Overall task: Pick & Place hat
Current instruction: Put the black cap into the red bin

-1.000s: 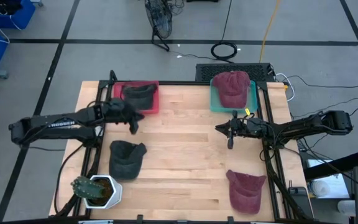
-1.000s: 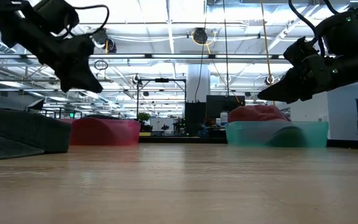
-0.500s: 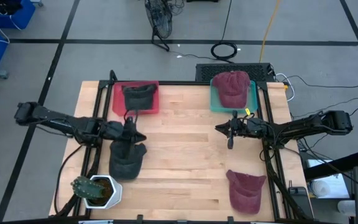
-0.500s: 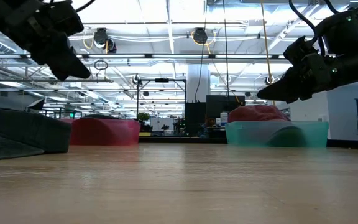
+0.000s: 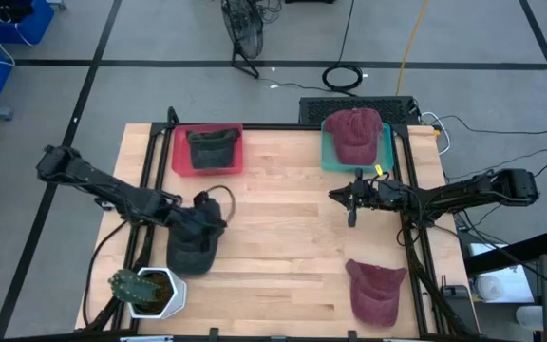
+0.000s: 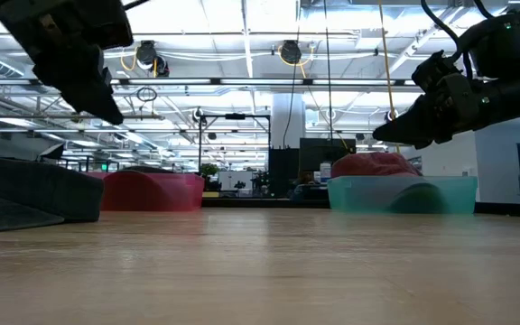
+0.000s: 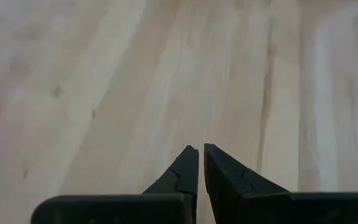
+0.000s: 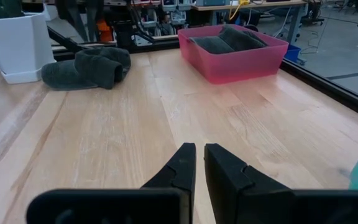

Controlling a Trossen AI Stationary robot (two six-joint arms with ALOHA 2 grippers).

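- High view, starting at the left side: my left claw [image 5: 218, 215] hangs above the loose dark hat [image 5: 192, 245], which lies on the bench [image 5: 283, 256] between the red bin [image 5: 179, 160] and the white plant pot [image 5: 166, 295]. The fingers are together and hold nothing; the left wrist view shows only bare wood in front of the two closed tips.
- The red bin at the back left already has one dark hat [image 5: 211, 146] inside it, so I judge this half as partly done. The loose dark hat is not yet picked.
- In the middle, the bench carries nothing that belongs to the task.
- At the back right, the teal bin [image 5: 329, 159] holds one red hat [image 5: 354, 132], which fills it and rises over the rim. This one also looks finished.
- My right claw [image 5: 351, 217] waits above the bench, just in front of the teal bin. Its fingers are together and empty, as the right wrist view shows.
- At the front right, a second red hat [image 5: 375, 290] lies on the bench near the edge, well apart from the teal bin.
- My judgement: two hats are placed and two are left. The dark one seems to be next for the red bin, and I must first open my left claw to take it; the red one probably follows into the teal bin.
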